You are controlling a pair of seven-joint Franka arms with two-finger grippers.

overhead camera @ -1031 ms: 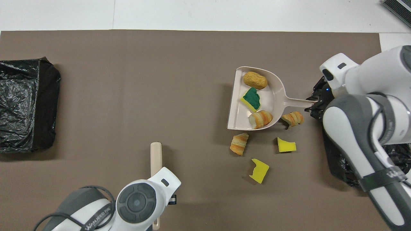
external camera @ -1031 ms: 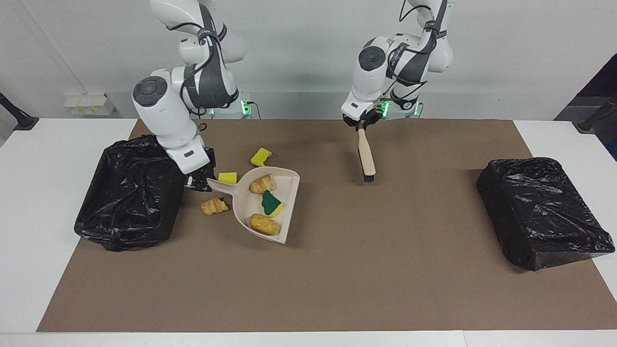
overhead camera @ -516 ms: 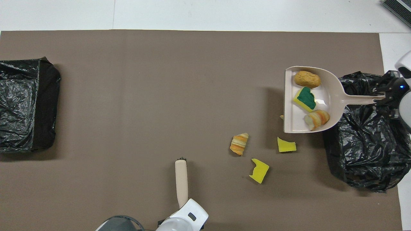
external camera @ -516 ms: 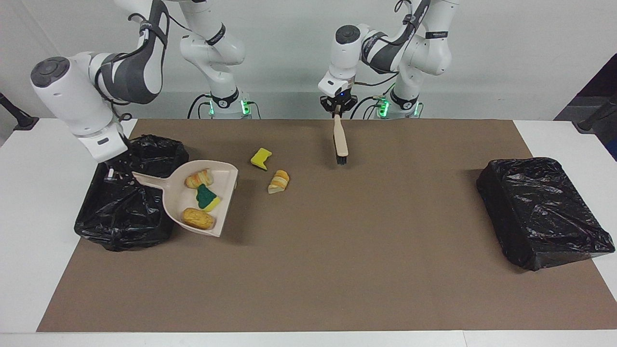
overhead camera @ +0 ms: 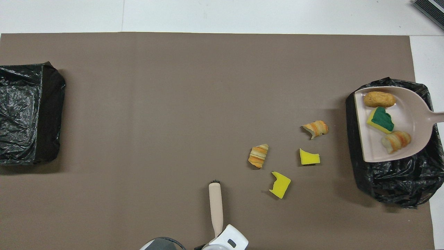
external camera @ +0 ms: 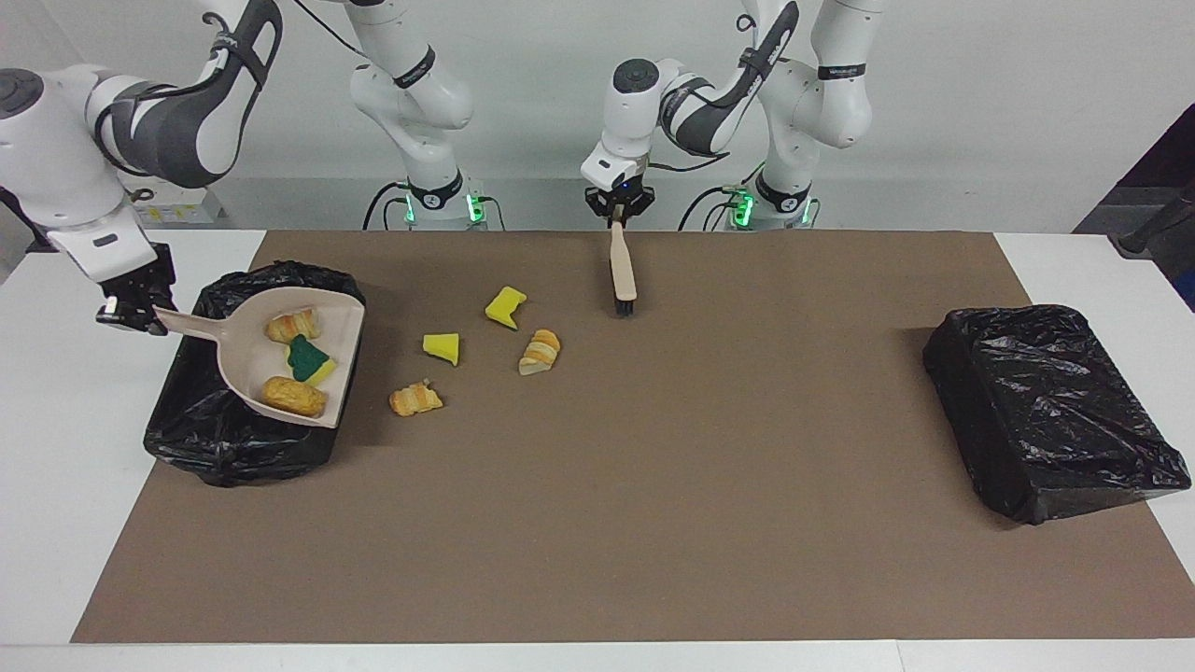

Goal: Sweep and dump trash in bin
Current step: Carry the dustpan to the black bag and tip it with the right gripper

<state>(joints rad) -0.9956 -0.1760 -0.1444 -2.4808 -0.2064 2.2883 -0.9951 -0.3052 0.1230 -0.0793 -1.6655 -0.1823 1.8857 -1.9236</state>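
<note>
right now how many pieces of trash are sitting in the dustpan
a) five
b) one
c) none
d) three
d: the dustpan, held over the bin at the right arm's end of the table, carries three pieces: a tan bread lump, a green-and-yellow sponge piece and a striped bread lump.

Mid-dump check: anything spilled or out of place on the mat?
Four scraps lie loose on the mat beside the bin: two yellow foam chunks and two bread-like lumps. The dustpan, held over the bin, carries only three pieces.
</note>
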